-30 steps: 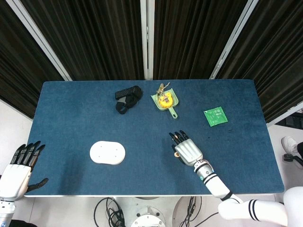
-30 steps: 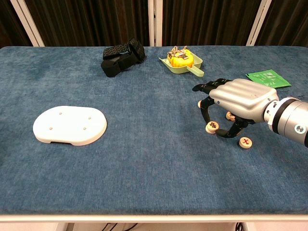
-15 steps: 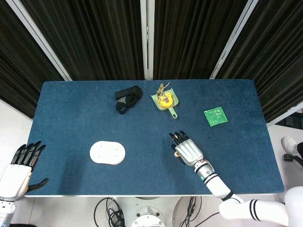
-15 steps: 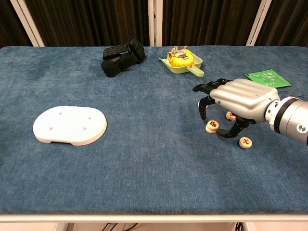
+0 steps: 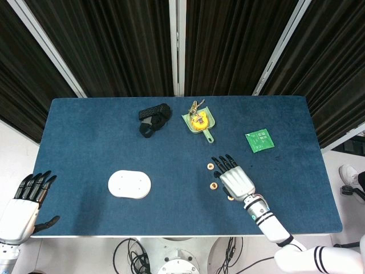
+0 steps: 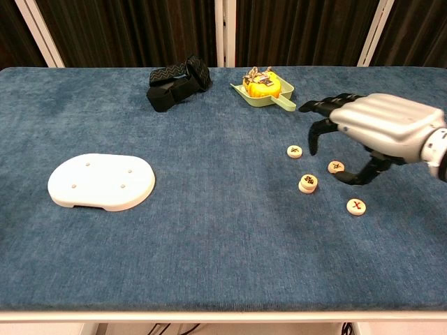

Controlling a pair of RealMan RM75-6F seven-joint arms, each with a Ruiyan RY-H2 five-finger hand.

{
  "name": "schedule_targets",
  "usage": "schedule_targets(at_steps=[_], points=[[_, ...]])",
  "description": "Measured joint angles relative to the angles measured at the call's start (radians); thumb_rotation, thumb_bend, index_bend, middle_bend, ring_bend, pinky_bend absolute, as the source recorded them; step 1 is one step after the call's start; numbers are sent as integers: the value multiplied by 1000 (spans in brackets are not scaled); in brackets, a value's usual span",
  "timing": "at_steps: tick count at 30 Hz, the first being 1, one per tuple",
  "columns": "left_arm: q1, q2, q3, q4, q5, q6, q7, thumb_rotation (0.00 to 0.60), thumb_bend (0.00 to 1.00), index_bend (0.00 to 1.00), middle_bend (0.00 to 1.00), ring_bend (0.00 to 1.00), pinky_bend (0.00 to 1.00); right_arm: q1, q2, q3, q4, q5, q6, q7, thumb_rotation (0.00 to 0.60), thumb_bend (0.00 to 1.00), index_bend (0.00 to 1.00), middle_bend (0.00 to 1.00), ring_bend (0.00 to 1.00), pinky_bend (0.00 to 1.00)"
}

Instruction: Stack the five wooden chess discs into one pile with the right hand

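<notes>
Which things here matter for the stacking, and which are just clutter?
Job: discs; right hand, holding nothing.
Clutter: white plate, black strap, green scoop, green card, idle left hand.

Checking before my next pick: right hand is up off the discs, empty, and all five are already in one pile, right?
Not one pile. The chest view shows the discs spread out: a short stack and singles at and. The right hand is raised and empty, as you say.
</notes>
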Motion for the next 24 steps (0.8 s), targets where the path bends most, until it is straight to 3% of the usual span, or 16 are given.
schedule_targets(at_steps=[9, 24], points=[[1, -6, 4, -3, 9, -1, 15, 600, 60, 0, 0, 0, 0, -90, 71, -94, -29, -80, 57, 38, 600, 243, 361, 0, 0, 0], [-4, -6, 4, -9, -5, -19, 20, 600, 60, 0, 0, 0, 0, -132, 17, -103, 75, -133, 30, 127, 600, 244, 362, 0, 0, 0]])
